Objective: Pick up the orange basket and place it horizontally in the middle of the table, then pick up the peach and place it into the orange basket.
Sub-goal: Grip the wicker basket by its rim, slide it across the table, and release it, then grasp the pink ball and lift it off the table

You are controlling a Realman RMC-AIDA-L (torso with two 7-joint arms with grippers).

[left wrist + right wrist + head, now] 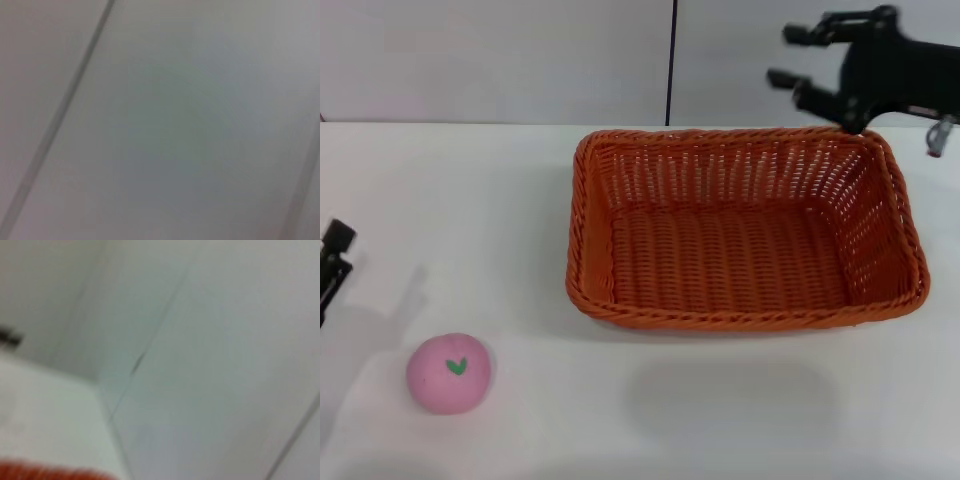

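The orange basket (745, 230) lies lengthwise on the white table (720, 410), right of centre and empty. The pink peach (448, 372) with its green leaf mark sits near the front left of the table, well apart from the basket. My right gripper (788, 57) hovers above the basket's far right corner, open and holding nothing. Part of my left gripper (334, 258) shows at the left edge, behind and left of the peach. A blurred strip of the orange basket (50, 473) shows in the right wrist view. The left wrist view shows only a plain grey surface.
A pale wall with a dark vertical seam (672, 60) runs behind the table's far edge.
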